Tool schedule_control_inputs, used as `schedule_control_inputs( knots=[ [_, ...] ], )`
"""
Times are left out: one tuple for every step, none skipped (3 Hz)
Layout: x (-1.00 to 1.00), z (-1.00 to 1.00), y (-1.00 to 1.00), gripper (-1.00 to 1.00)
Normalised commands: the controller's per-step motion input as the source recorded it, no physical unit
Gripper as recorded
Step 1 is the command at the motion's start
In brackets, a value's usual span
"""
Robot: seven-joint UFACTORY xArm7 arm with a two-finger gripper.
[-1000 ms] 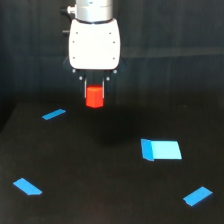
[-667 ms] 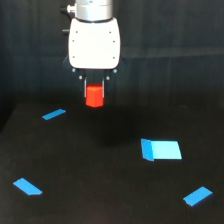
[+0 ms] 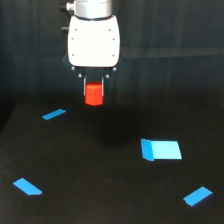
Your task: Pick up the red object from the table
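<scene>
Red object (image 3: 93,95) sits clamped between the gripper (image 3: 94,92) fingers, directly under the white wrist housing (image 3: 94,41), long axis roughly vertical, apparently lifted clear of the black surface (image 3: 100,200) at far centre-left. Gripper is closed on it, so the pick looks essentially done and any coming move is straight up with the block centred in the jaws. Four flat blue pieces lie around: far left (image 3: 54,114), near left (image 3: 27,186), right (image 3: 161,149), near right (image 3: 198,196), all well apart from it.
</scene>
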Motion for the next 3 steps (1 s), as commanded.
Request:
schedule_control_inputs(
  knots=[
    [-0.01, 0.19, -0.19, -0.98],
    [-0.04, 0.18, -0.03, -0.99],
    [-0.03, 0.04, -0.07, -0.94]
  ],
)
